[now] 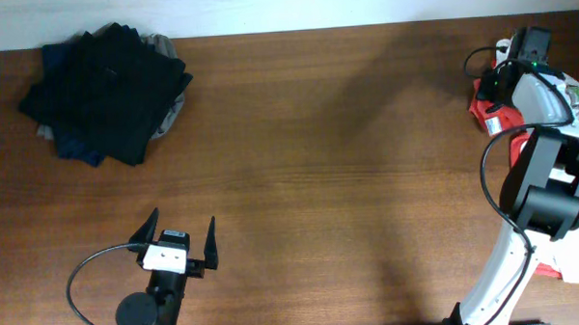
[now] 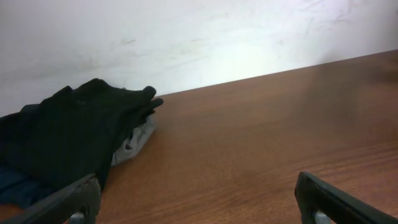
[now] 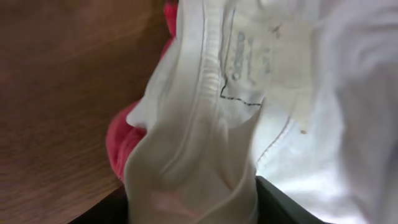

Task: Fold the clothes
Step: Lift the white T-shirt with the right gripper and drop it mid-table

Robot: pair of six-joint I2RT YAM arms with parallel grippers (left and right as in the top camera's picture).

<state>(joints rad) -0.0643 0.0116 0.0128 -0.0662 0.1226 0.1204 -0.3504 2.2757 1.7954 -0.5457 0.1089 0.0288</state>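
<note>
— While the right hand (image 3: 193,208) sits at the far right corner of the table (image 1: 348,180), what has it got hold of?
— Nothing yet; it's at the white T-shirt (image 3: 205,124). Its fingers are partly open around a bunched fold of it, right by the neckline.
— How does the shirt look?
— Crumpled, not laid flat. It's plain white cotton, with a stitched collar seam and a pale printed neck label showing inside. It touches a red T-shirt (image 3: 124,146), which peeks out beside it.
— And the left hand (image 1: 183,229)?
— Near the front edge, left of centre, with fingers spread wide and holding nothing. A pile of dark garments (image 1: 104,92) lies at the far left corner.
</note>
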